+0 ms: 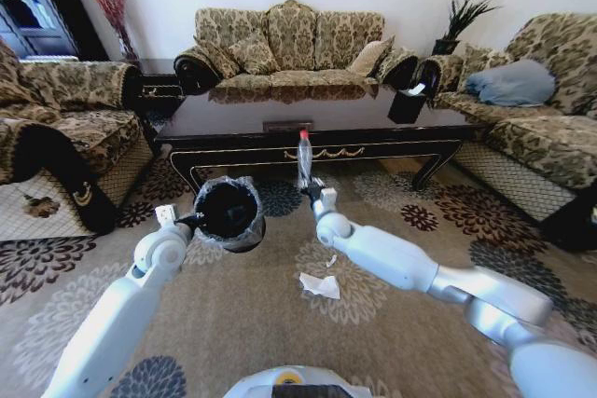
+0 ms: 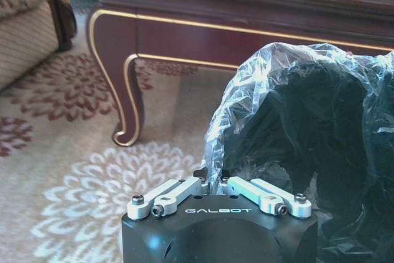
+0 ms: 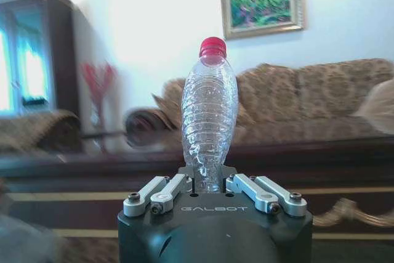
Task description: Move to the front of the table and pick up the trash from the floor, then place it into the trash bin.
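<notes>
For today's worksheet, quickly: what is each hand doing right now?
Left hand: closed on the trash bin's rim.
Right hand: closed on the plastic bottle, held upright.
</notes>
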`<state>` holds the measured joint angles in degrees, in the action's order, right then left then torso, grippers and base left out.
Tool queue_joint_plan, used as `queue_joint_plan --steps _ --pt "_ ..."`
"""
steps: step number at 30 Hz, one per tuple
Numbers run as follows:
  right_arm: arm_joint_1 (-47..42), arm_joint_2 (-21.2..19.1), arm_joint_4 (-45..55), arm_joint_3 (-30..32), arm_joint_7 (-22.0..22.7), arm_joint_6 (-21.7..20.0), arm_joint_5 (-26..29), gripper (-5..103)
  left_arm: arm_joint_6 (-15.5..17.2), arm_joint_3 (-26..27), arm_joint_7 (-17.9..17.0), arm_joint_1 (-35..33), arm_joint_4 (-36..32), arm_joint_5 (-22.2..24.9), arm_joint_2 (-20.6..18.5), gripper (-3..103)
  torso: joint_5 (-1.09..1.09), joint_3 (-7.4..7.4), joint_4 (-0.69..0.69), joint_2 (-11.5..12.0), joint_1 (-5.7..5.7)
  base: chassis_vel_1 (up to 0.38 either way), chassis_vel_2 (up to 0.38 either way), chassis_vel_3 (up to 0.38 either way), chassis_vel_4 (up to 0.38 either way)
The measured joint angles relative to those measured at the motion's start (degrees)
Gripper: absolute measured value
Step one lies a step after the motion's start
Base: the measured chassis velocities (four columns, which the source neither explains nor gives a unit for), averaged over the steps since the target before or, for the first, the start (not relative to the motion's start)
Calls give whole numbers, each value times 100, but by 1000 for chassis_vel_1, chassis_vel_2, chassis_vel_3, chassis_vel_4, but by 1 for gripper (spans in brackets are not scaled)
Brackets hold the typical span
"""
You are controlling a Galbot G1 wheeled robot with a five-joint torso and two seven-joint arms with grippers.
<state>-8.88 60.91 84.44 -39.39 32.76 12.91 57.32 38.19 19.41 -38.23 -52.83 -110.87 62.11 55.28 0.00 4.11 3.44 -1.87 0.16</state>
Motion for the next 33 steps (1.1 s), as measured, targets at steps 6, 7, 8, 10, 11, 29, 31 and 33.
queue_joint_plan --steps 6,7,8,10,11,29,31,33 --pt "284 377 72 -274 -446 281 26 19 2 -183 65 240 442 23 258 2 -2 0 -2 0 0 0 0 0 0" --pt "359 485 75 -407 -505 302 7 19 2 -188 87 291 543 20 307 2 -2 0 -1 0 0 0 0 0 0" --pt "417 600 77 -526 -525 303 6 19 2 -188 98 337 624 18 343 2 -2 0 -1 0 0 0 0 0 0" --pt "456 702 78 -615 -526 301 6 19 2 -187 103 381 696 16 370 2 -2 0 -1 0 0 0 0 0 0" --pt "490 822 79 -720 -527 295 7 19 2 -185 106 448 787 15 397 2 -2 0 -2 -1 0 0 0 0 0" --pt "373 1279 -194 -1262 -347 155 -215 29 -1 -89 108 847 853 117 341 2 -1 0 -1 -1 -1 0 0 0 0" --pt "368 1247 -176 -1263 -328 147 -219 40 1 -79 107 847 846 115 319 2 -1 0 -1 -2 0 0 0 0 0" --pt "368 1229 -163 -1266 -320 141 -222 45 2 -75 107 850 844 115 307 2 -1 0 -1 -1 -1 0 0 0 0"
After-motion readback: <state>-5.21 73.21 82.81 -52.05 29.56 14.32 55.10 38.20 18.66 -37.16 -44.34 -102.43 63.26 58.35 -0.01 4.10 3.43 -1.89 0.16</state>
